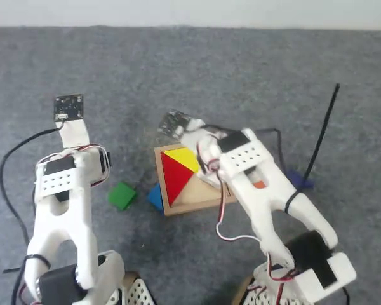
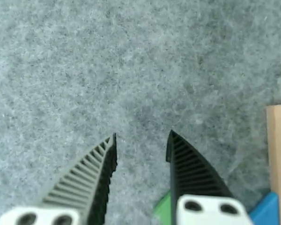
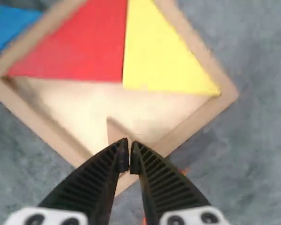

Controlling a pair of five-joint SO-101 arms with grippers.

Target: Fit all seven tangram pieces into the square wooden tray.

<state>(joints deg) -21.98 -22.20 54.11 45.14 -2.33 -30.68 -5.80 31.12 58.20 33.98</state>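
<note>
1. Right claw (image 3: 129, 151) has its black toothed fingers pressed together to a hairline gap with nothing between them; the tips hang over the bare floor of the square wooden tray (image 3: 187, 127), close to one rim
2. Left claw (image 2: 142, 140) is partly open and grips nothing, poised over the grey carpet (image 2: 131, 61) off to the tray's side
3. On the carpet between the two arms lies the tray, with a red triangle (image 1: 173, 178) and a yellow triangle (image 1: 185, 158) inside it, edge to edge, filling about half; the remaining floor is bare wood
4. Outside the tray on the left arm's side, a blue piece (image 1: 155, 197) touches the rim, and a green piece (image 1: 121, 196) sits near it
5. Partly hidden under the right arm, an orange piece (image 1: 259, 184) lies beside the tray's opposite rim, with a dark blue piece (image 1: 300, 179) farther out
</note>
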